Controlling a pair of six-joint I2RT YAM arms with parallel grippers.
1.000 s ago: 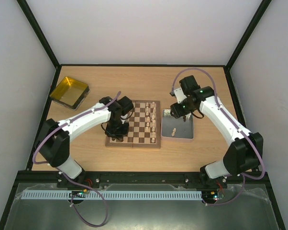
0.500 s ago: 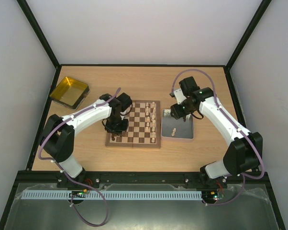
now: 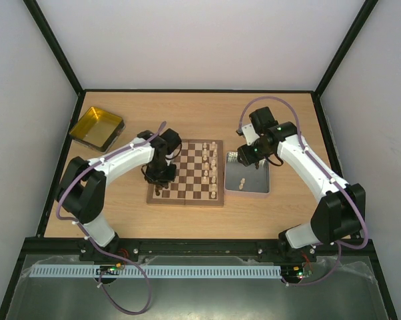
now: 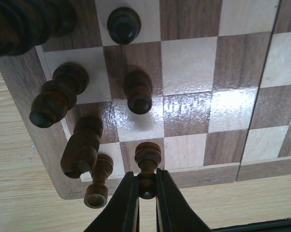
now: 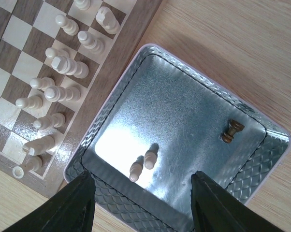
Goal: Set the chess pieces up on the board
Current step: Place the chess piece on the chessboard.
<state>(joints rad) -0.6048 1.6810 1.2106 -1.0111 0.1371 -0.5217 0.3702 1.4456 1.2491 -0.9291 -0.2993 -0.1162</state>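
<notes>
The left gripper is pinched shut on the head of a dark pawn at an edge square of the board. Whether the pawn's base touches is unclear. The right gripper hangs open and empty over the grey tray, which holds two pale pawns. To place the dark pawn well, seat it flat and centred. Then part the fingers gently, clear of the brown piece just beside it.

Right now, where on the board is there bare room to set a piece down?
The middle of the board, between the dark pieces by the left hand and the pale pieces along the opposite edge, is bare. Both those edges are crowded.
</notes>
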